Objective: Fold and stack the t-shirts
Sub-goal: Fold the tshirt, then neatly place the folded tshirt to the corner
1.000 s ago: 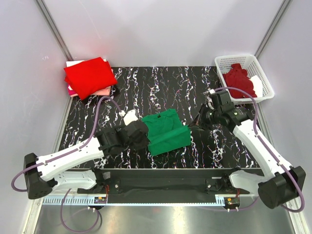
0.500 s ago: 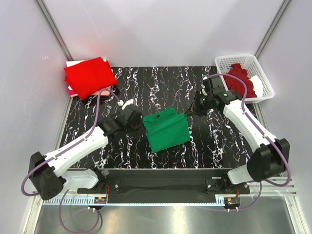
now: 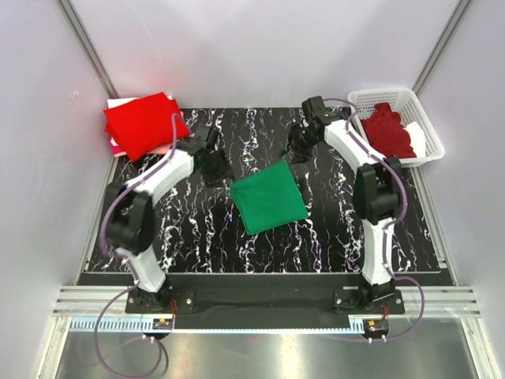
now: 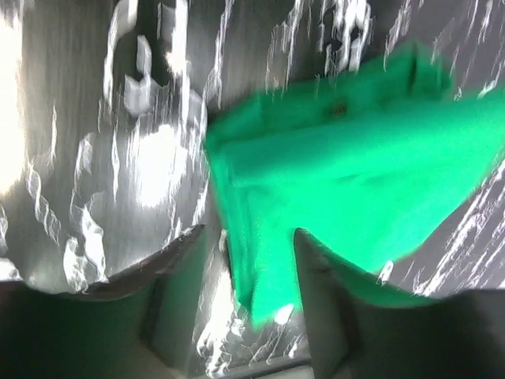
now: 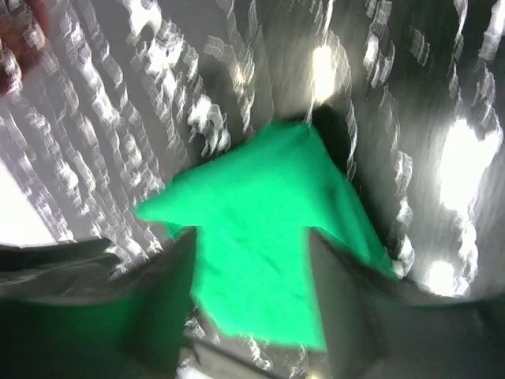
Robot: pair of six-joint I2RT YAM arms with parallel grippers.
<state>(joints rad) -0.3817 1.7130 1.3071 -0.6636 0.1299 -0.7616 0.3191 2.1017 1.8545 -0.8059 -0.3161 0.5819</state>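
1. Top view, the task:
   - The green t-shirt (image 3: 268, 204) lies folded into a neat square at the middle of the desk (image 3: 331, 229). It is not yet on any pile.
   - The red t-shirt (image 3: 144, 125) sits folded at the upper left of the frame, on top of a pale pink layer (image 3: 115, 145). That looks like the stack.
   - The maroon t-shirt (image 3: 387, 133) is crumpled in the white basket (image 3: 359, 99) at the upper right, with something white beside it.
   - I judge one fold done, its stacking left to do, and at least the maroon one untouched.
2. Top view, the arms: the left gripper (image 3: 215, 164) hangs just beyond the green square's upper left corner. The right gripper (image 3: 297, 150) hangs just beyond its upper right. Neither touches the cloth.
3. Top view, the room: the desk is black with white marbled veins. Plain white panels and slanted metal posts close it in, and a metal rail runs along the bottom edge.
4. Left wrist view: it is blurred. The left gripper (image 4: 248, 260) has its jaws apart and grips nothing, and a corner of green cloth lies beneath the gap.
5. Right wrist view: this is blurred too. The right gripper (image 5: 251, 237) is likewise parted and empty, and the green fold fills the centre of the frame on the glossy desk.
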